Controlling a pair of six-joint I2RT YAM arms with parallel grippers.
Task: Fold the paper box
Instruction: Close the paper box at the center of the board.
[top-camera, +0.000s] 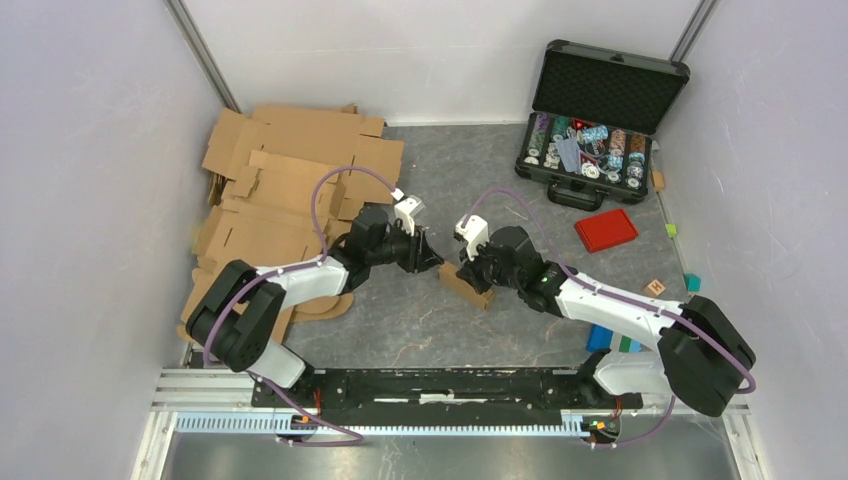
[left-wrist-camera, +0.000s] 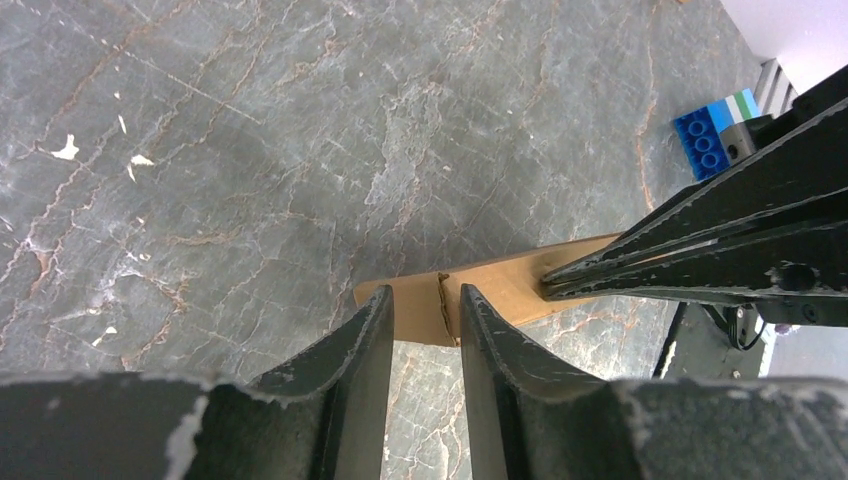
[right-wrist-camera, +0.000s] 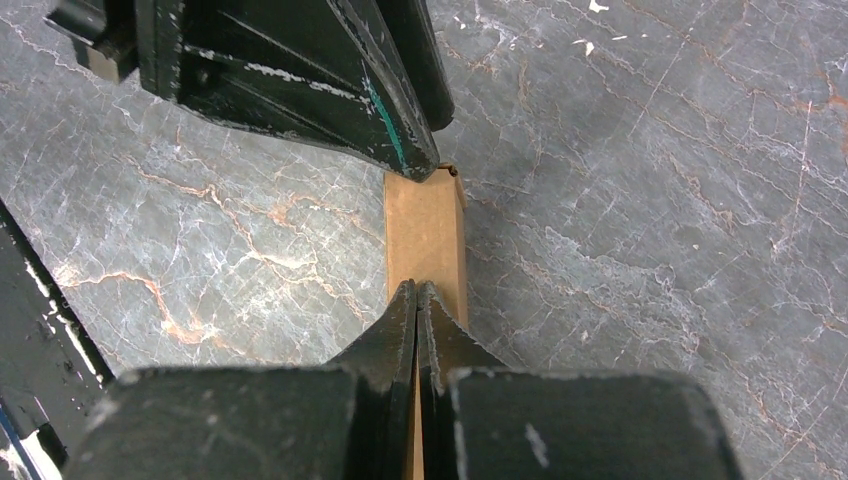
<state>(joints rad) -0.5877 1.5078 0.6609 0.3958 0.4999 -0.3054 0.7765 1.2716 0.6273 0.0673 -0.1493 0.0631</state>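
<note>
The paper box (top-camera: 468, 285) is a small, narrow brown cardboard box on the grey table between the two arms. My right gripper (top-camera: 470, 262) is shut with nothing between its fingers; the right wrist view shows the closed fingertips over the cardboard (right-wrist-camera: 425, 225) with the gripper (right-wrist-camera: 416, 287) at its near end. My left gripper (top-camera: 433, 258) is open, and its tips stand at the box's other end. In the left wrist view the box (left-wrist-camera: 420, 305) shows in the gap of the gripper (left-wrist-camera: 425, 295), with a torn seam near the right finger.
A pile of larger cardboard sheets (top-camera: 290, 170) lies at the back left. An open black case (top-camera: 610, 75) of chips stands at the back right, with a red lid (top-camera: 606, 230) in front of it. Blue blocks (top-camera: 600, 338) and a small wooden cube (top-camera: 656, 287) lie near the right arm.
</note>
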